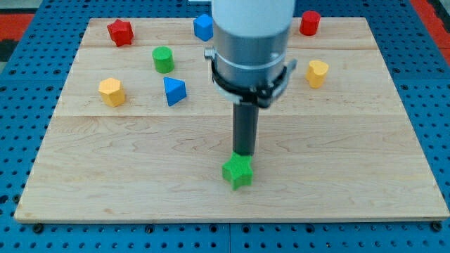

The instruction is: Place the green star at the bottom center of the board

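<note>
The green star [238, 172] lies on the wooden board [337, 169] near the bottom edge, about at its centre. My tip [244, 153] stands right at the star's upper side, touching or almost touching it. The dark rod rises from there to the arm's grey and white body, which hides part of the board's top middle.
A red star [120, 31] is at the top left, a green cylinder [163, 60] below it. A yellow block [111, 92] and a blue triangle [174, 91] lie at the left. A blue block [203, 27], a red cylinder [310, 22] and a yellow block [317, 73] lie at the top and right.
</note>
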